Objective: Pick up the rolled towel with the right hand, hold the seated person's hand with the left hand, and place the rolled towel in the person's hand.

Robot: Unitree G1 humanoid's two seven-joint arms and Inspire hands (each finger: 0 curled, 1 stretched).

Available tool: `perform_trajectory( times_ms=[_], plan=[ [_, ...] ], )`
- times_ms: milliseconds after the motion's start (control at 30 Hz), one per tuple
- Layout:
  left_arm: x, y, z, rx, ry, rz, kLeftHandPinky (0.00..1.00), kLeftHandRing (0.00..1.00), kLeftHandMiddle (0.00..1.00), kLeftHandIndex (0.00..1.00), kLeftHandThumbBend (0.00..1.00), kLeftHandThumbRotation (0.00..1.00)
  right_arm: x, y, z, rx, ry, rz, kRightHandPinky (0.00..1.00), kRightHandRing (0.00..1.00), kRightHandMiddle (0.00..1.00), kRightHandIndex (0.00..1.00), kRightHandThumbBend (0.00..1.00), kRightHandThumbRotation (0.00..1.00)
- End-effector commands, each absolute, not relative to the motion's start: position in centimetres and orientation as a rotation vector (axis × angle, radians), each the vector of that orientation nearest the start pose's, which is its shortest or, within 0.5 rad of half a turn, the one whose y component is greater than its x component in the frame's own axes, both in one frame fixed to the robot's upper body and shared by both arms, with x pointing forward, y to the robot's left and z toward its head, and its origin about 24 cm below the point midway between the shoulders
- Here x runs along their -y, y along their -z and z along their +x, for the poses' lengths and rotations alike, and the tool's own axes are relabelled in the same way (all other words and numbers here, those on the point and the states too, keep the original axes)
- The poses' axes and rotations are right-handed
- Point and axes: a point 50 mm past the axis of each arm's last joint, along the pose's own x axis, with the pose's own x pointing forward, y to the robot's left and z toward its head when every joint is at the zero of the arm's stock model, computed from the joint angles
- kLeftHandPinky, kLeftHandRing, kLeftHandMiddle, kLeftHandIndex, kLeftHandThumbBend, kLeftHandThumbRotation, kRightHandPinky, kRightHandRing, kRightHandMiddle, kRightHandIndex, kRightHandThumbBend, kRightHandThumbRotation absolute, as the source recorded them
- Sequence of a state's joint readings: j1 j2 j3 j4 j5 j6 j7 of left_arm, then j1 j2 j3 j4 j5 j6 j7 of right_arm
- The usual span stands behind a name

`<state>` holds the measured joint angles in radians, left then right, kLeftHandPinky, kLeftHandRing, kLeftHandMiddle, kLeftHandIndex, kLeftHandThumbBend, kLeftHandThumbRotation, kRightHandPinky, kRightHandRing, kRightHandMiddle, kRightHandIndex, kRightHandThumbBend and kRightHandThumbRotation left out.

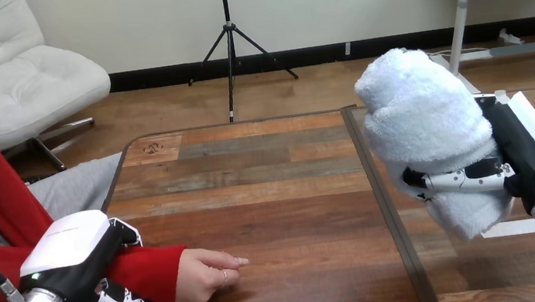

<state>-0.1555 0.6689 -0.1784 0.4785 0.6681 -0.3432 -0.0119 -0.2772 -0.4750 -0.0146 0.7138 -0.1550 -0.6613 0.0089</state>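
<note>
At the left, the robot's left arm comes up from the bottom corner. Its left hand [74,250] lies on top of the person's wrist, which is covered by a red sleeve [150,264]. The white back of the hand sits over the sleeve. Its fingers [121,299] bend round the near side of the wrist, so the hand is wrapped round it.

Just to the right, the person's hand [201,278] comes out of the sleeve. It rests on the wooden table [270,197] in a loose fist, with the fingertips pointing to the right.

The middle of the table is brown wood, and a dark line [385,206] runs across it from back to front.

Right of that line is the rolled towel [420,119]. It is white and fluffy. It is held up off the table, well apart from the person's hand. It stands almost upright, with its top leaning a little to the left.

The right hand [527,156] holds the towel from the right side. Its black palm is against the towel, and its thumb or a finger [459,179] wraps across the front of the lower part and sinks into the soft cloth. The silver right arm comes in from the bottom right corner.
</note>
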Motion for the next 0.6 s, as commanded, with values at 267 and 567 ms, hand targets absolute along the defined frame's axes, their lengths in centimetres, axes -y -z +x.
perform_trajectory(
  times_ms=[267, 567],
  plan=[
    [-24.08, -2.66, 27.46, -0.019, 0.392, 1.255, 0.26, 0.31, 0.34, 0.33, 0.77, 0.0, 25.32, -7.61, 29.67, 0.338, -0.023, -0.574, 0.19, 0.25, 0.34, 0.44, 0.73, 0.0],
    [-23.97, -2.62, 27.51, -0.021, 0.396, 1.244, 0.26, 0.31, 0.33, 0.33, 0.77, 0.0, 25.38, -7.58, 29.7, 0.341, -0.022, -0.567, 0.19, 0.24, 0.33, 0.44, 0.73, 0.0]
  ],
)
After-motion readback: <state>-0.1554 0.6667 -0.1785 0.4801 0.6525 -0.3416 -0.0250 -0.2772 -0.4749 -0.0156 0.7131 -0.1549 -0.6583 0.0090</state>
